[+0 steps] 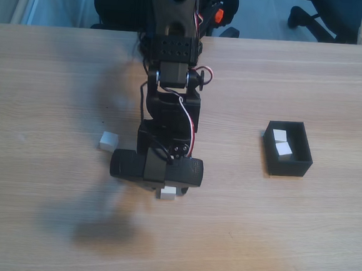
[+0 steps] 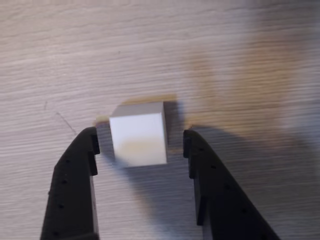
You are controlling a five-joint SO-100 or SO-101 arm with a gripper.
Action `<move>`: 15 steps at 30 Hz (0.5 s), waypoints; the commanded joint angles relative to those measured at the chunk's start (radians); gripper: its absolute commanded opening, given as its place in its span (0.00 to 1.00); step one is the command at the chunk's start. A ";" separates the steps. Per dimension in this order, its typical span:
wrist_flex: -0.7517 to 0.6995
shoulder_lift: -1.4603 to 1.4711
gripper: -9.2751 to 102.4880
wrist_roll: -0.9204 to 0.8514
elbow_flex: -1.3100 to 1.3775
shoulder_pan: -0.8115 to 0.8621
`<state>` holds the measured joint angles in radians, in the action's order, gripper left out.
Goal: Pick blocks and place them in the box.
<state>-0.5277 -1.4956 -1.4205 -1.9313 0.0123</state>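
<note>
Straddling: our end effector (image 2: 140, 142) sits open around one block (image 2: 138, 137), fingers just beside it, gripping nothing.
Block: on the surface (image 2: 160, 50), slightly skewed.
Box (image 1: 288, 150): right, long axis near-to-far.

We see a light wooden table (image 1: 298, 245). On it lie two white blocks, one (image 1: 108, 142) left, one (image 1: 167, 193) under the arm, and a black box (image 1: 287, 167) at right.
</note>
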 commanded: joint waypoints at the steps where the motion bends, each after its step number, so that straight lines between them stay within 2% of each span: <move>1: 0.018 0.000 0.23 -0.006 0.069 0.002; 11: 0.020 -0.018 0.08 0.025 0.049 -0.003; 15: 0.018 -0.078 0.08 0.029 0.011 -0.018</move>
<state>-0.5277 -1.4910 -1.3990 -1.9175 0.0092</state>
